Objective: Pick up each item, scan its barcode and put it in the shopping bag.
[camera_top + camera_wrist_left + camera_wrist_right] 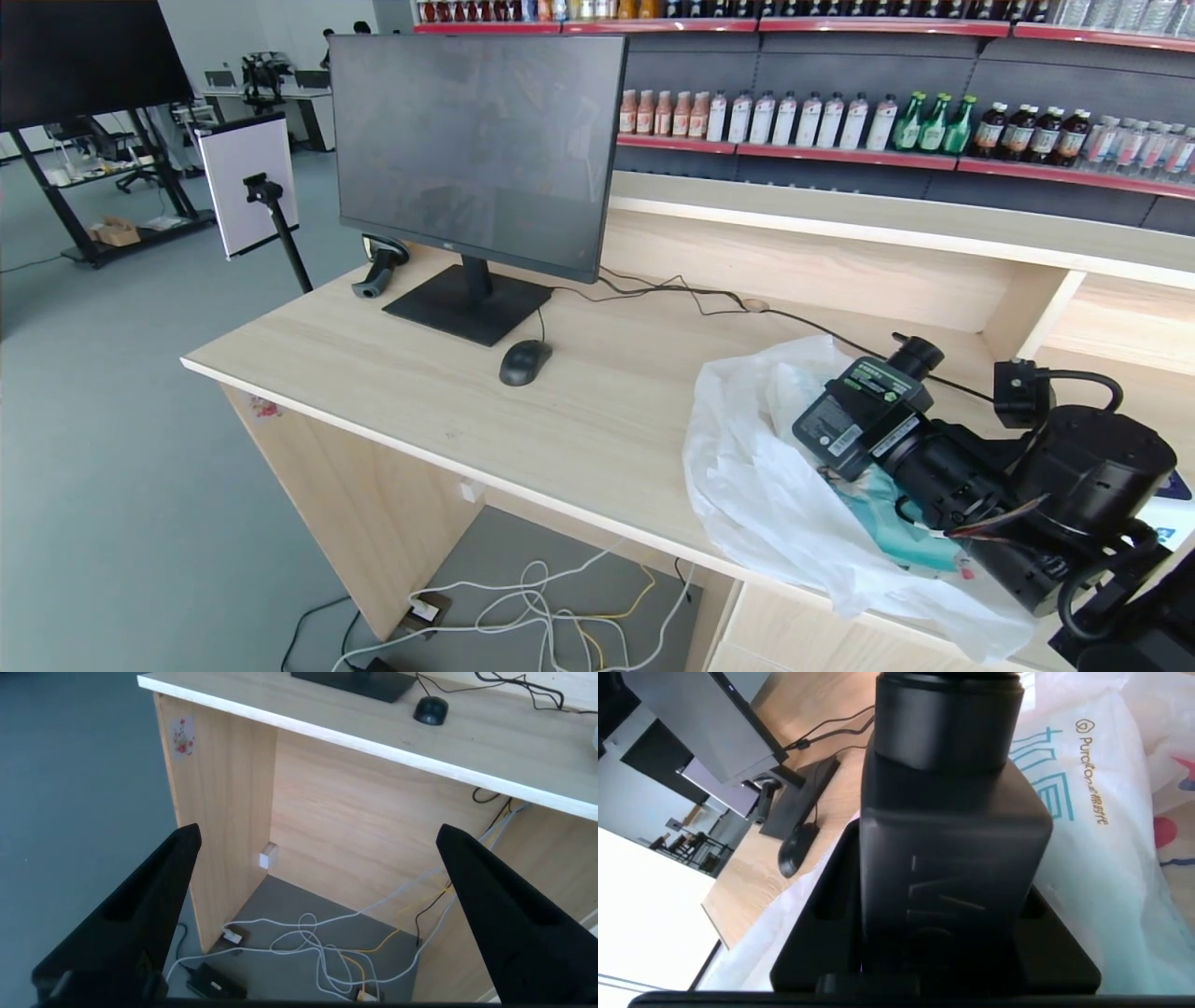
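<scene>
Our right jaws grip the dark bottle (864,411), label up. The shopping bag (747,485) gapes just beneath them on the tabletop (560,411), likely so the bottle drops straight in. Our left jaws hang wide open and empty, well clear of the bag.

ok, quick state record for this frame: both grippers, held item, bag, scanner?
right gripper: shut on the black bottle, over the shopping bag
black bottle: tilted, labelled side up, cap pointing to the back of the counter
shopping bag: white plastic, open, at the counter's near right edge; teal pack inside
left gripper: open, empty, low, facing the space under the counter
scanner: on the counter by the monitor, left side
mouse: in front of the monitor base
</scene>
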